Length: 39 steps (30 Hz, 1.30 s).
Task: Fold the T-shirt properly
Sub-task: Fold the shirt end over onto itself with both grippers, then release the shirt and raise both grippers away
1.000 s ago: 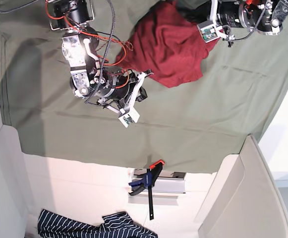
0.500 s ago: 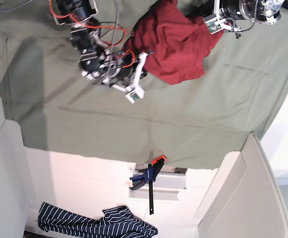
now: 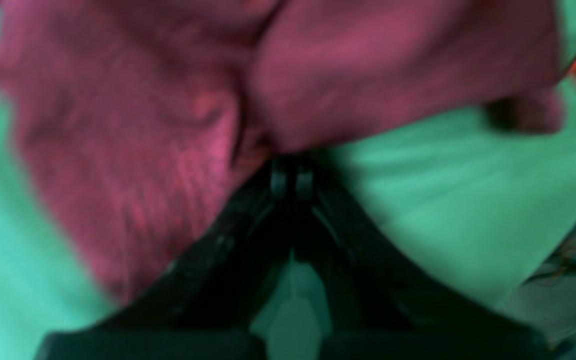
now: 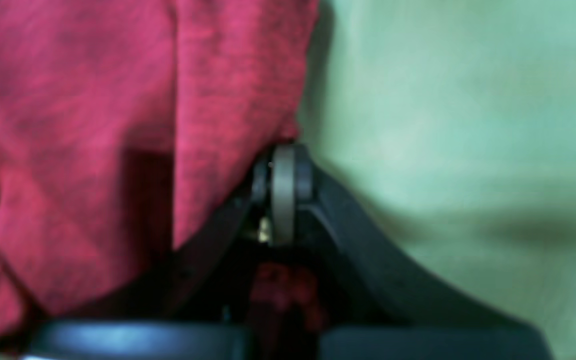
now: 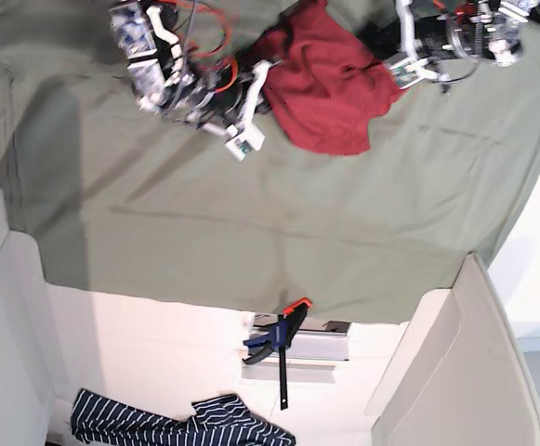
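— Where's your T-shirt [image 5: 323, 88]?

— Bunched between your two grippers, hanging between them over the sage-green sheet [image 5: 279, 223]. Your right gripper [image 4: 282, 165] has its jaws closed on one edge, your left gripper [image 3: 290, 175] pinches the opposite one.

— Which way next?

— I'd say spread them apart; there's open sheet beyond. The striped garment [image 5: 177, 423] and clamp [image 5: 277, 344] lie well clear.

A: T-shirt [image 5: 323, 88] plain dark red, no print; sheet [image 5: 279, 223] under it sage green all over.

B: Below the sheet's edge: clamp [image 5: 279, 346] black and blue with orange tip, striped garment [image 5: 177, 423] navy with thin white lines. Gripper fingers [image 4: 284, 190] black with grey.
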Available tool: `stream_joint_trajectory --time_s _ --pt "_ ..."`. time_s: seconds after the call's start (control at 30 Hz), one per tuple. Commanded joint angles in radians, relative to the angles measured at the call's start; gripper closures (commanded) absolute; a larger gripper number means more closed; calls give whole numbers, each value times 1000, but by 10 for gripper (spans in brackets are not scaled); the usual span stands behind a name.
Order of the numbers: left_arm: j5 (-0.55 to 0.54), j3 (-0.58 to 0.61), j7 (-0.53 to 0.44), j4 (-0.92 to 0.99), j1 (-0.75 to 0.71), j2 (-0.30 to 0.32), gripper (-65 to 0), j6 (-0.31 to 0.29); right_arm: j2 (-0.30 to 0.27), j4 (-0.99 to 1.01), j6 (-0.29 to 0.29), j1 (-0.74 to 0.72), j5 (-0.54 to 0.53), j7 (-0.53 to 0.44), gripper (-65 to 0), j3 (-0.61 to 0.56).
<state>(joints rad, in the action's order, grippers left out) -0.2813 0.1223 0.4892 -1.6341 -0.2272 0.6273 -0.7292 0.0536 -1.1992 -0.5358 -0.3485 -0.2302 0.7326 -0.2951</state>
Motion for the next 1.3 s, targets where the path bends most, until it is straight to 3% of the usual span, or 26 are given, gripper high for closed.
stream_joint_trajectory --time_s 0.0,0.23,0.7,0.87,1.03,1.17,1.27 --pt "65 -11 41 1 12 42 0 31 -1 -40 -14 5 -27 27 0 -2" --pt "80 -11 -8 6 87 172 0 31 -23 -221 -14 163 -122 87 0 -2" --pt "13 -11 14 63 144 171 0 31 -23 -489 -14 402 -136 109 0 -5" --pt "-230 -47 163 50 143 176 0 31 -24 -555 -9 406 -86 108 0 21" --pt "-425 -187 275 -41 121 176 0 31 -46 -624 1 407 -61 101 0 118" --pt "-568 -291 417 -135 58 177 0 31 -116 -695 18 410 -66 106 0 206" --pt "-607 -360 440 -203 -29 176 0 31 -189 -734 24 418 -90 126 0 263"
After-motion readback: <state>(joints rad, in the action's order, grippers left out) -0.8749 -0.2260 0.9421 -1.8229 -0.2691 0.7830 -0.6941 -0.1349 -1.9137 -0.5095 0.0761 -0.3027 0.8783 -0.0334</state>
